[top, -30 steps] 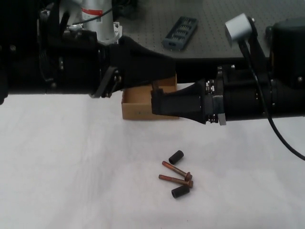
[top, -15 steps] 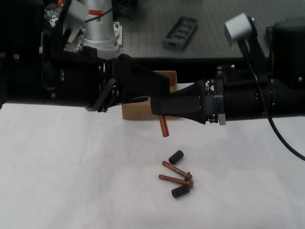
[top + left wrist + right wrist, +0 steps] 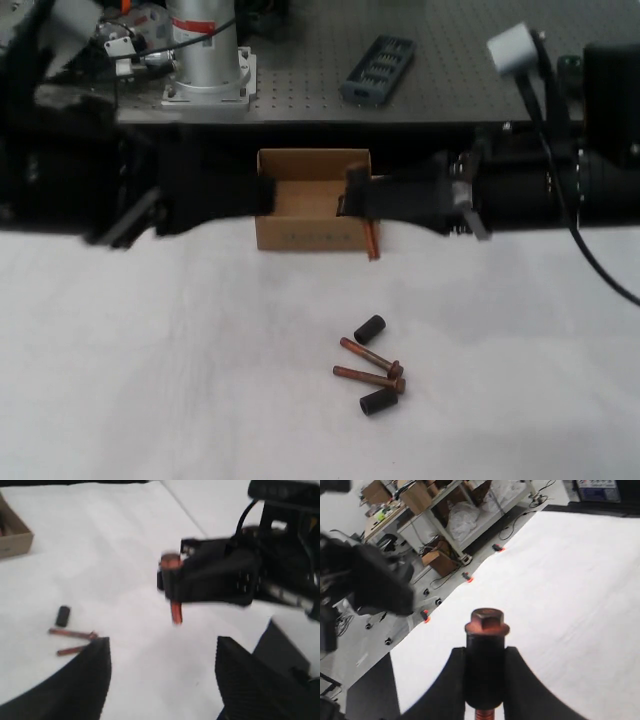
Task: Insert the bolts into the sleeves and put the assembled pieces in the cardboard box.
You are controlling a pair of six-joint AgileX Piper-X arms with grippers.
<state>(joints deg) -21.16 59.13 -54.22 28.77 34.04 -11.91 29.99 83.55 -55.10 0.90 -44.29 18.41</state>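
Nearest, on white cloth (image 3: pixel 150 350): two loose bolts (image 3: pixel 370 365) between two black sleeves (image 3: pixel 370 327) | Above the cloth: right gripper (image 3: pixel 484 660) clenched on sleeved bolt (image 3: pixel 486 621), shank hanging down | left gripper (image 3: pixel 160 650) fingers spread apart | Farthest: open-topped cardboard box (image 3: pixel 300 238)

Sleeved bolt (image 3: pixel 486 625) upright in right hand (image 3: pixel 485 655), loose bolts (image 3: pixel 362 375), sleeves (image 3: pixel 370 327)
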